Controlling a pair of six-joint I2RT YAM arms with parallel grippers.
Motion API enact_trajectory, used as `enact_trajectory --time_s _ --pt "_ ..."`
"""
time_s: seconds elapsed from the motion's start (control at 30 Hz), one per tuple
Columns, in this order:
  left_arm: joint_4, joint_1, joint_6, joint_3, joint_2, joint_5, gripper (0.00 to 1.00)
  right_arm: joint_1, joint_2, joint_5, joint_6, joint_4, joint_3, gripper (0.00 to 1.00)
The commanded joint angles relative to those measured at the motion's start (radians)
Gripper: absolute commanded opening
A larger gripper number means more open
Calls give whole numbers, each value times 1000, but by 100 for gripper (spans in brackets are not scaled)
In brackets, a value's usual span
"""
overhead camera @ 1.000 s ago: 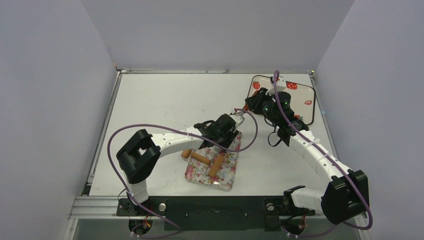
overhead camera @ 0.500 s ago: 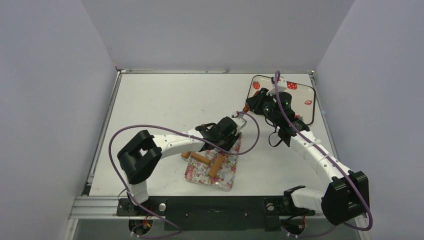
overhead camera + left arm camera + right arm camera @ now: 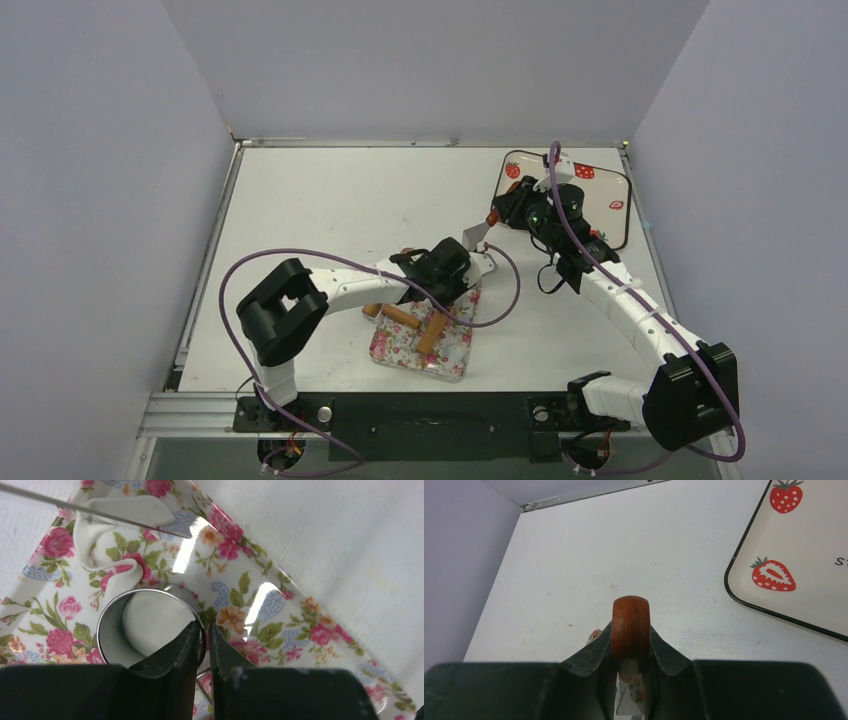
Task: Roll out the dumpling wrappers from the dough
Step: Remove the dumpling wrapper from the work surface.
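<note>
One dumpling wrapper point(image 3: 150, 627) shows: a flat, smooth, white round of dough lying on the flowered tray point(image 3: 280, 625), at the tray's far end, inside a single silver metal ring point(image 3: 106, 630) that encloses it. Just beside the ring on the same tray lies the rest of the dough point(image 3: 86, 537), one thin, ragged white sheet with folded edges and a gap through which the tray's flowers show.

The left gripper point(image 3: 205, 645) is closed on the ring's wall, one finger inside the ring and the other outside. The right gripper point(image 3: 630, 636) clamps the reddish-brown handle of the one spatula point(image 3: 630, 615), whose blade reaches over the tray's far edge, above the dough scrap.

One brown wooden rolling pin, with a roller across each end, lies over the near half of the flowered tray, its small end reaching past the left edge. A second tray, white with strawberries point(image 3: 804, 540), sits on the counter point(image 3: 340, 200) well apart from the flowered one, beyond it and to the right.
</note>
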State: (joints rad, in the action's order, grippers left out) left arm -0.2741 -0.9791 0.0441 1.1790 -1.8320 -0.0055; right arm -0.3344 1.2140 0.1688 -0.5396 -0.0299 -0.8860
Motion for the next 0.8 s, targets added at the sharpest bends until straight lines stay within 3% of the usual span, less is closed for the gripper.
enact_trajectory --time_s 0.0,0.23,0.43,0.67,0.77 --pt "-61 21 231 -13 60 120 10 8 -1 -25 38 -33 -11 0" --pt "-178 84 544 2 69 311 0 8 -16 -23 30 -38 8 0" --pt "-375 196 981 18 85 512 0 8 -30 -23 29 -36 20 0" --pt "-484 246 1409 33 45 478 0 8 -21 -32 16 -53 24 0" --pt "-489 247 1509 29 40 467 0 6 -33 -54 15 -39 14 0"
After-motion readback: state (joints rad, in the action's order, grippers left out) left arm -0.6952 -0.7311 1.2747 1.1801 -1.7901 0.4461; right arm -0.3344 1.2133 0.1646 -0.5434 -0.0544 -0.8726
